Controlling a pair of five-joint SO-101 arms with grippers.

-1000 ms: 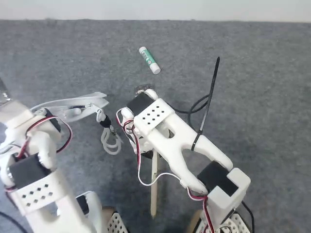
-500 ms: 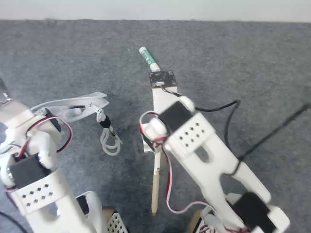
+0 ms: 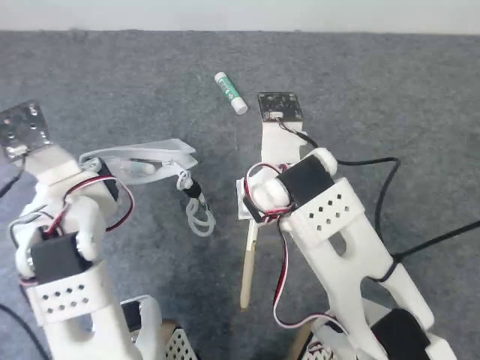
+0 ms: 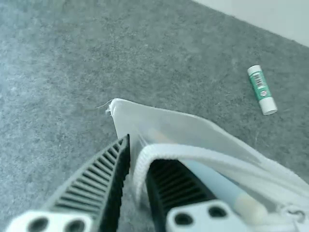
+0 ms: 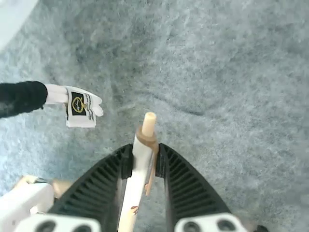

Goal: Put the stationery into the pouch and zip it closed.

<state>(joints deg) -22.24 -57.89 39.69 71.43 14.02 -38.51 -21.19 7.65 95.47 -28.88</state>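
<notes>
My left gripper (image 4: 136, 149) is pinched shut on the rim of the pouch (image 4: 193, 130), over on the left side of the grey mat (image 3: 390, 90). My right gripper (image 5: 144, 151) is clamped around the beige pen (image 5: 146, 126) mid-table (tip poking out past my fingers). The glue stick (image 3: 230, 93) lies far back, well apart from the pouch.

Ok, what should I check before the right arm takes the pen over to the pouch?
1. Pen held between the fingers of the right gripper: ok.
2. Pouch edge pinched by the left gripper: ok.
3. Pouch mouth open enough for the pen: cannot tell.
4. Glue stick lying away from pen and pouch: ok.
5. All stationery packed: not ok, glue stick is outside.
</notes>
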